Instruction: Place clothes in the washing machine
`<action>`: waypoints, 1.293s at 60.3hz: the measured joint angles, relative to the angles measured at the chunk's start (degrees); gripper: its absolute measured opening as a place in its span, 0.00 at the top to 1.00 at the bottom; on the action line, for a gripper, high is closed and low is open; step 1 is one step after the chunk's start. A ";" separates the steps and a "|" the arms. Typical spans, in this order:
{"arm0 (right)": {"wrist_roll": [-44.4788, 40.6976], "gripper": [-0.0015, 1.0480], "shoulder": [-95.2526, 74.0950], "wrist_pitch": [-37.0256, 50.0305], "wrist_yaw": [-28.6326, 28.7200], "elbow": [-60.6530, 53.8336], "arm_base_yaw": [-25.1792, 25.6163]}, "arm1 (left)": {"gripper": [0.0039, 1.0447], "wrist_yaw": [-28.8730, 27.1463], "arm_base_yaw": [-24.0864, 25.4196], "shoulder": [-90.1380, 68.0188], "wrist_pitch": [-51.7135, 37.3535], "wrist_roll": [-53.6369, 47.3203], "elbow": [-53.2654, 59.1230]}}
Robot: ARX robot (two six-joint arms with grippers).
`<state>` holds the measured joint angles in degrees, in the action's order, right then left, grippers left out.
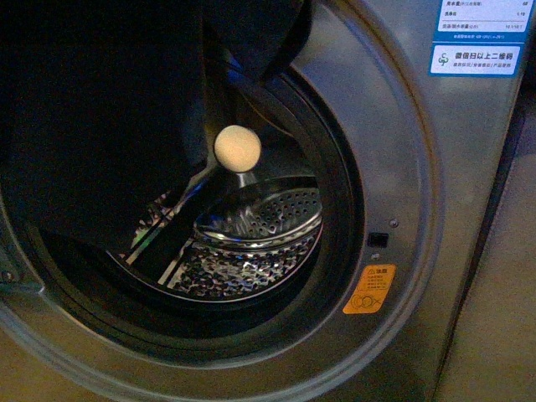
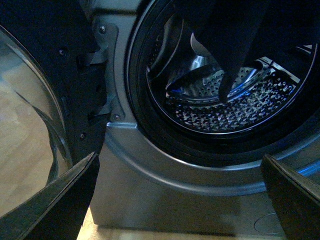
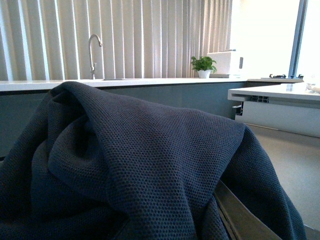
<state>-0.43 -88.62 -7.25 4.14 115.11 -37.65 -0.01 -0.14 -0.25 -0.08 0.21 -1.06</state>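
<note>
The washing machine [image 1: 419, 167] is seen with its door [image 2: 45, 125] swung wide open. In the front view the round port is only partly free: the clothes [image 1: 100, 109] are hung across its upper left, while the lower right of the drum [image 1: 251, 243] is left uncovered. A cream ball [image 1: 238, 149] is seen just beside the cloth's edge, near the port's upper middle. An orange sticker [image 1: 369, 289] and blue-white labels [image 1: 481, 38] are shown on the front panel in that view alone. From the left wrist, the cloth's tip is seen hanging from the top rim past the gasket [image 2: 135, 90], well apart from the left gripper [image 2: 179, 156], whose fingers [image 2: 65, 200] are spread wide with nothing between them. From the right wrist, the clothes are draped over the right gripper [image 3: 235, 210], and whether it is clenched cannot be told. A worktop [image 3: 150, 82], tap [image 3: 92, 50] and potted plant [image 3: 202, 65] are shown behind it.
</note>
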 joint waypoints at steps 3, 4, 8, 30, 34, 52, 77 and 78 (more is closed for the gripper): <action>-0.02 0.86 0.00 0.00 -0.07 0.00 0.02 | 0.06 0.02 0.00 0.00 0.00 0.00 0.00; -0.02 0.86 0.00 0.00 -0.11 0.00 0.07 | 0.06 0.00 0.00 0.00 0.00 0.00 0.00; -0.04 0.86 0.00 0.00 -0.20 0.00 0.07 | 0.06 0.00 0.00 0.00 0.00 0.00 0.00; -0.42 0.86 0.00 0.00 -0.24 0.00 0.07 | 0.06 0.00 0.00 0.00 0.00 -0.02 0.00; -0.42 0.86 0.00 0.00 -0.20 0.00 0.07 | 0.06 0.00 0.00 0.00 0.00 0.00 0.00; -0.42 0.86 0.00 0.00 -0.22 0.00 0.07 | 0.06 31.23 15.89 -12.46 -14.03 16.28 -3.72; -0.42 0.86 0.00 0.00 -0.22 0.00 0.07 | 0.06 41.94 10.71 -51.32 -42.34 24.13 -30.60; -0.42 0.86 0.00 0.00 -0.20 0.00 0.07 | 0.06 42.36 10.64 -52.17 -42.86 24.37 -31.15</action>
<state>-0.84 -88.62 -7.25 3.95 115.11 -37.58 42.35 10.50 -52.42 -42.94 24.58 -32.21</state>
